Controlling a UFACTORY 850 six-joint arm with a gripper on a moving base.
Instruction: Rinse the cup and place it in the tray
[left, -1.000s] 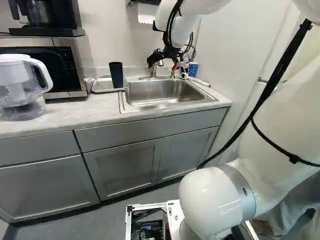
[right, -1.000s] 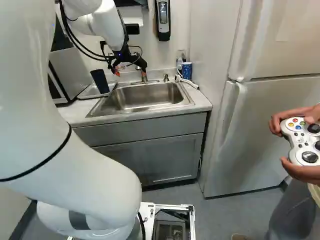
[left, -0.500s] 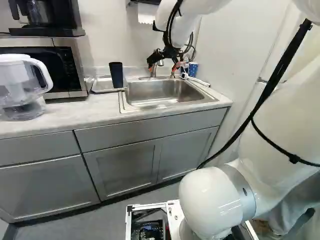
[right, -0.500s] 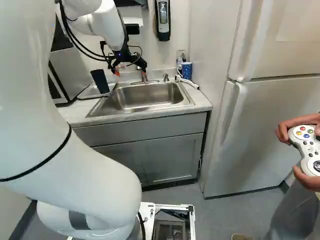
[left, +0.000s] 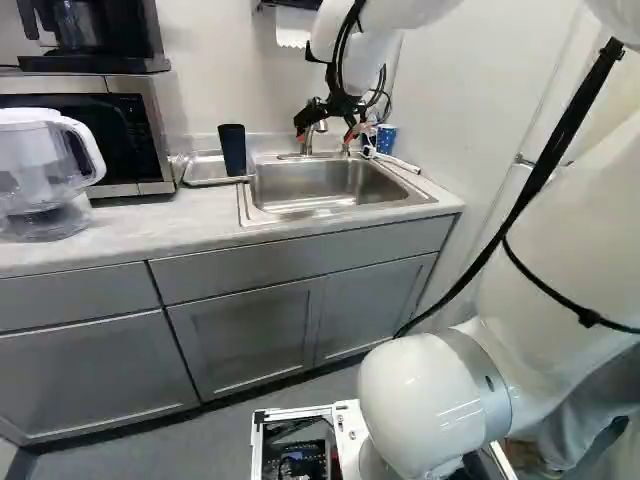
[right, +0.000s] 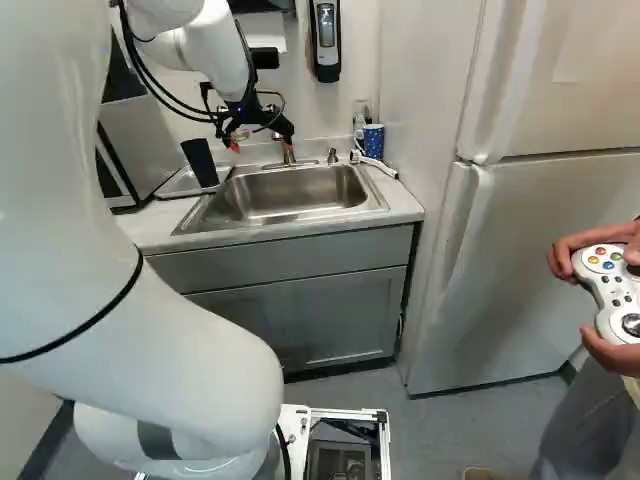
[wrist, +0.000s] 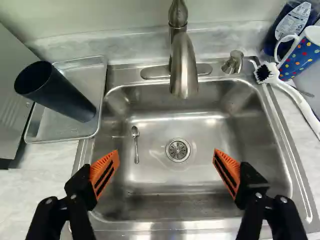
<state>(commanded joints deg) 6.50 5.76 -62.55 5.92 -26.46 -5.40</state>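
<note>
The gripper (left: 325, 131) stands spread wide with nothing between its fingers, over the sink basin (wrist: 200, 179), with a spoon (wrist: 136, 146) and the drain (wrist: 178, 150) beneath. Just ahead the faucet (wrist: 184, 72) juts over the basin's far edge; ahead to its left, past the side rim, the dark cup (wrist: 59, 92) stands upright inside the tray's (wrist: 60, 140) raised edges, and ahead to its right a brush (wrist: 297, 100) lies by a dotted mug (wrist: 301, 56).

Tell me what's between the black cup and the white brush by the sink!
Between the black cup and the white brush stand the shiny faucet and a small metal knob, nearer the brush. The wrist view shows them.
</note>
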